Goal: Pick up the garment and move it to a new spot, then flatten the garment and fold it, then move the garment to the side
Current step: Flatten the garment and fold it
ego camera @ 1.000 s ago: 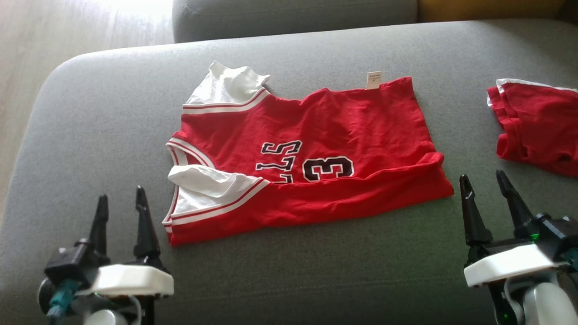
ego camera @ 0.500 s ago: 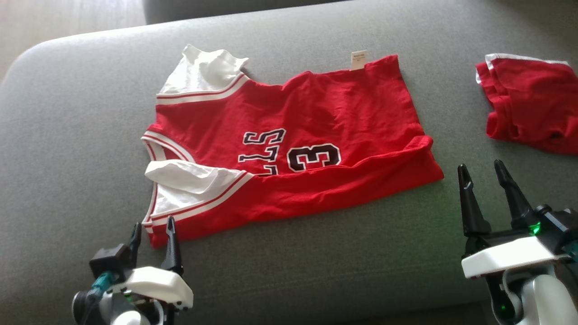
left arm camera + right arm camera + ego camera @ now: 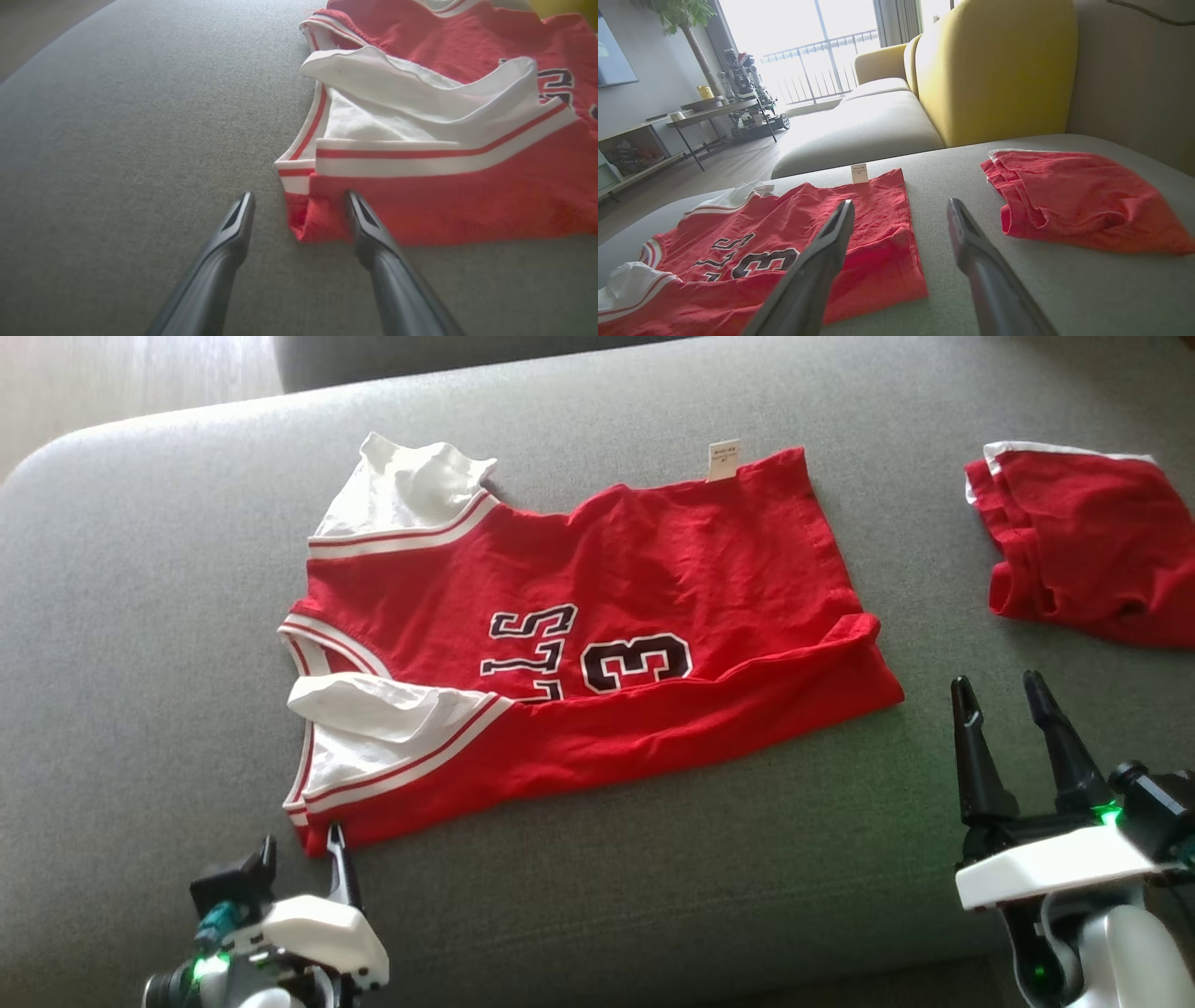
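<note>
Where the jersey (image 3: 653, 569) ends, its corner sits inside the gaping left pincer (image 3: 300, 196).

Garment (image 3: 597, 644) mid-frame on sofa seat (image 3: 140, 616), second cloth (image 3: 1083, 560) upper right, left end effector (image 3: 302, 835) at garment's lower-left corner

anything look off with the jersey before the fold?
Yes. The red jersey is not flat. Its near edge is doubled over the body, hiding the bottom of the lettering. The near white sleeve is crumpled and flipped open. A label sticks out past the far edge. No damage shows.
</note>
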